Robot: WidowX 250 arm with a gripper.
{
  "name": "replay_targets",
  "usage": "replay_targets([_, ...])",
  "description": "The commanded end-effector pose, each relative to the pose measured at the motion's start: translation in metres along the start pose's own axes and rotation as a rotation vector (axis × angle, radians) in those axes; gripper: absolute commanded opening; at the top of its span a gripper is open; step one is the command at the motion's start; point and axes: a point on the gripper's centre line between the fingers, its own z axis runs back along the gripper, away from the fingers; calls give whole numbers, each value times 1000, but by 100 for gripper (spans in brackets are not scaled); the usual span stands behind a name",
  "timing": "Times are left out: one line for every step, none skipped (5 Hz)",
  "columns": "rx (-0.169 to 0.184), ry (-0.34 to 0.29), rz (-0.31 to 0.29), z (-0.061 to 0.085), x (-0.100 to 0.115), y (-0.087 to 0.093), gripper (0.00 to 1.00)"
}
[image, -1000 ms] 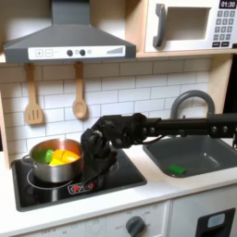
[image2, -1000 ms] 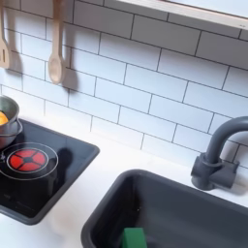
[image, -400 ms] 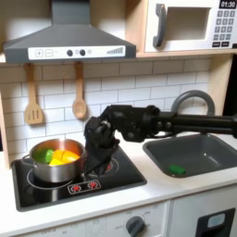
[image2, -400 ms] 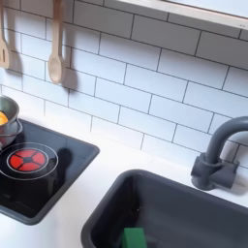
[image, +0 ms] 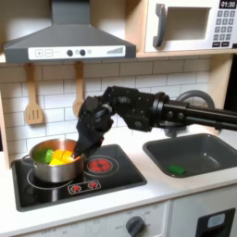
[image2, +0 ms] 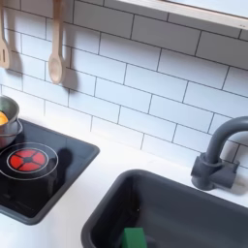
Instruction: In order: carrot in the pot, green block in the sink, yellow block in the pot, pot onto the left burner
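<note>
On microwave (image: 190, 25), "01:30" display (image: 228, 5), gripper (image: 85, 148) over pot (image: 54, 162)

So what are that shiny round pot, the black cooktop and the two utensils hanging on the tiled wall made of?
The shiny round pot looks like polished steel: its rim mirrors the room. The flat black cooktop seems to be glossy plastic or painted board, with printed red rings; which one is hard to tell. The two hanging utensils look like pale unfinished wood, matte and tan.
</note>
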Motion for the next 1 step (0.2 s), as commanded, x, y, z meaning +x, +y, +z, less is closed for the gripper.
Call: replay_targets([-1, 2, 1, 0, 0, 0, 100])
